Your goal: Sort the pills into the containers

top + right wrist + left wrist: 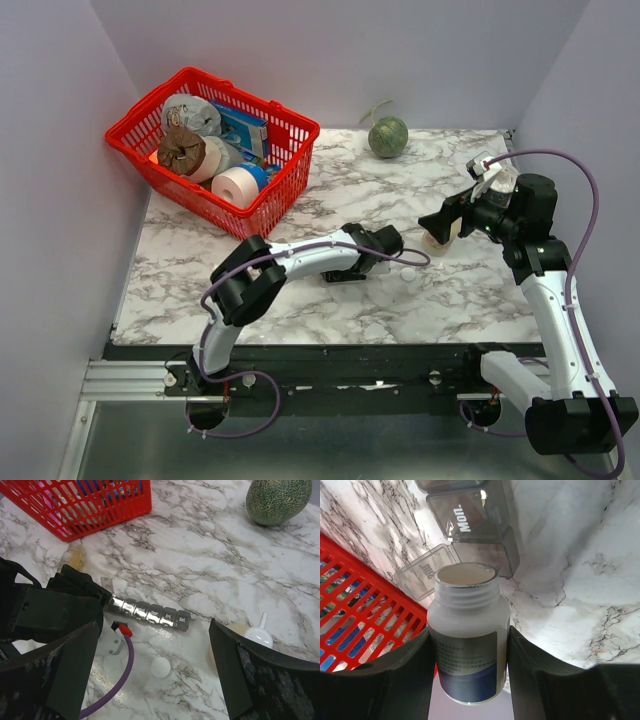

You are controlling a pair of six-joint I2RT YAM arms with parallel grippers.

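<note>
Bottle (468, 630), uncapped, clamped in my left gripper (470, 637) | mouth aimed at open compartment of organizer (507, 555), ready to pour | pills unseen | right gripper (445, 218) spread empty, far right.

The top camera looks down from six o'clock over the whole desk (450, 300); both wrist cameras sit close, sharing the containers (150, 612) and red basket (85, 505).

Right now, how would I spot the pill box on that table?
Find the red basket at the far left of the marble table, then look toward its middle. The pill box lies there: unlike the round white cap nearby, it is a long grey row of day-labelled compartments.
</note>
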